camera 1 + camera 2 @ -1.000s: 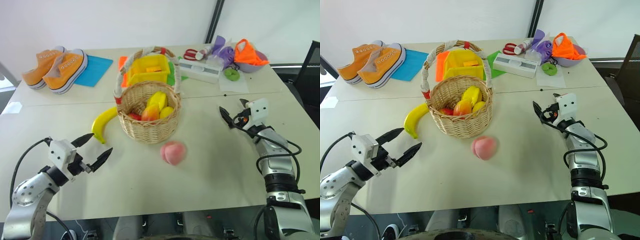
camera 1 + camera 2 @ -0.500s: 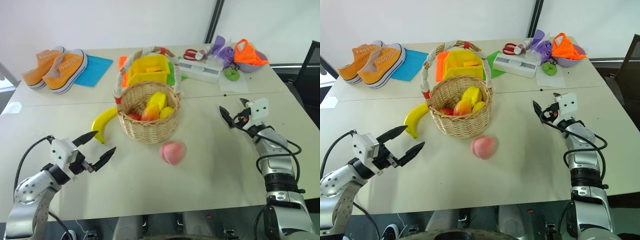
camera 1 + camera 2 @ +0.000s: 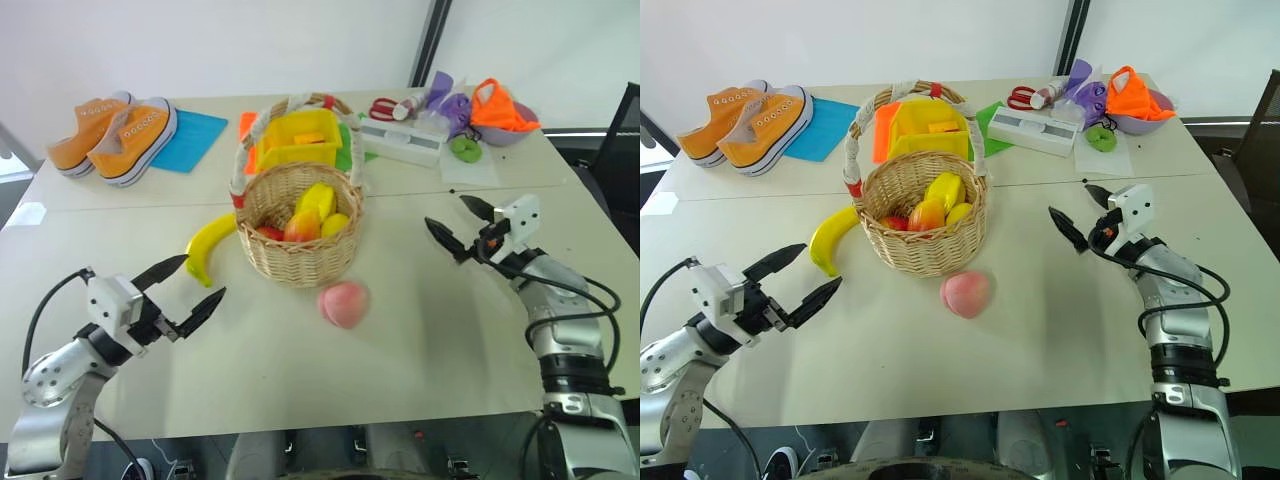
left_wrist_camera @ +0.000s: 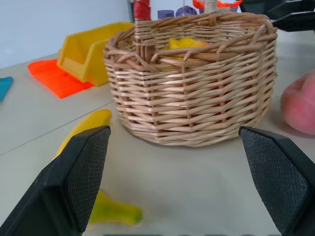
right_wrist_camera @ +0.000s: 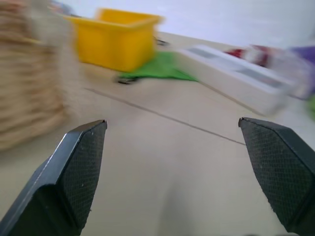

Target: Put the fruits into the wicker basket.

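Note:
The tan wicker basket [image 3: 300,245] stands mid-table with small yellow and orange-red fruits [image 3: 312,212] inside. A pink peach [image 3: 343,303] lies on the table just in front of it, and a yellow banana [image 3: 208,246] lies against its left side. My left gripper [image 3: 190,290] is open and empty, near the front left, pointing toward the banana and basket. My right gripper [image 3: 458,224] is open and empty, to the right of the basket, pointing left toward it. In the left wrist view the basket [image 4: 192,83], banana [image 4: 86,128] and peach [image 4: 301,103] lie ahead of the fingers.
A yellow plastic bin [image 3: 296,138] sits behind the basket on orange and green sheets. Orange sneakers [image 3: 112,137] and a blue sheet are at the back left. A white box [image 3: 402,140], scissors, an orange cloth [image 3: 497,104] and a green object are at the back right.
My right gripper has swung left toward the basket and turned, its fingers now showing spread wide. The left gripper stays about where it was.

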Action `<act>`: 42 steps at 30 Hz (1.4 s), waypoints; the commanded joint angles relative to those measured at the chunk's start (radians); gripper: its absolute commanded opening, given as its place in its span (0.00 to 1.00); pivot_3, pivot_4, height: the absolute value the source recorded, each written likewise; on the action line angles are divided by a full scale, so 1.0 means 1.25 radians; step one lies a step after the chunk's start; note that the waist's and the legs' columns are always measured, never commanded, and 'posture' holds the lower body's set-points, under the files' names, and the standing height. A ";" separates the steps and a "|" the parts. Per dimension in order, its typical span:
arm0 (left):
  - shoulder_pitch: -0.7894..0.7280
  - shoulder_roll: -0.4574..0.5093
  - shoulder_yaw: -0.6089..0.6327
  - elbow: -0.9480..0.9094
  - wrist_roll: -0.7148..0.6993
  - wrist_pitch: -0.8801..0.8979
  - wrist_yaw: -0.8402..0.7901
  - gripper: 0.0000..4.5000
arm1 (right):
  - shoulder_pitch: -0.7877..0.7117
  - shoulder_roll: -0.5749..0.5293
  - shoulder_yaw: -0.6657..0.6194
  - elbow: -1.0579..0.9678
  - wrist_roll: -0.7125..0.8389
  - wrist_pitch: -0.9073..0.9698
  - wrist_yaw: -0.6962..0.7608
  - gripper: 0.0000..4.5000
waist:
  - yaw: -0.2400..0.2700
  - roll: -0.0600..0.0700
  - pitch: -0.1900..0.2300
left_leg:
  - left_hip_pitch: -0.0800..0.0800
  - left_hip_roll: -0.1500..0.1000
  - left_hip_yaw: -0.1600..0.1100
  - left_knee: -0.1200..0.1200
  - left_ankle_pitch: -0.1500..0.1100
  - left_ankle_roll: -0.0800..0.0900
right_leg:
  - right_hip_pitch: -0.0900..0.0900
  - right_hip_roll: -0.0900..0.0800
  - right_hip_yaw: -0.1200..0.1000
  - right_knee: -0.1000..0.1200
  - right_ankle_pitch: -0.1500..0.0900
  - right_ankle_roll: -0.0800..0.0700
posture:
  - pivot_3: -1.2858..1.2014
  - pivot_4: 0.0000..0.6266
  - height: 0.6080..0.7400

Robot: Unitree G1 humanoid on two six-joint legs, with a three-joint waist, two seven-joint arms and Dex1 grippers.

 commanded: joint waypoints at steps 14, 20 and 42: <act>0.169 0.095 0.165 0.040 -0.096 -0.094 -0.285 1.00 | 0.046 -0.137 0.237 -0.405 0.047 0.172 0.252 0.99 | 0.000 -0.001 0.000 | -0.001 0.001 0.000 0.000 0.000 0.000 | -0.001 -0.002 0.000 -0.003 -0.002 -0.004 | 0.52 0.24 1.00; 0.238 0.069 0.162 -0.047 -0.123 -0.073 -0.278 1.00 | 0.023 -0.123 0.299 -0.345 -0.039 0.074 0.287 0.99 | 0.001 -0.001 0.000 | -0.002 0.000 0.000 0.000 -0.001 0.001 | 0.000 -0.003 0.000 -0.007 -0.002 -0.004 | 0.52 0.24 1.00; 0.291 0.046 0.081 -0.137 -0.124 -0.048 -0.282 1.00 | -0.001 -0.037 0.385 -0.189 -0.219 -0.103 0.241 0.99 | -0.002 -0.001 -0.001 | -0.002 0.000 0.000 -0.001 -0.002 0.002 | 0.001 -0.003 -0.002 -0.010 -0.002 -0.004 | 0.52 0.24 1.00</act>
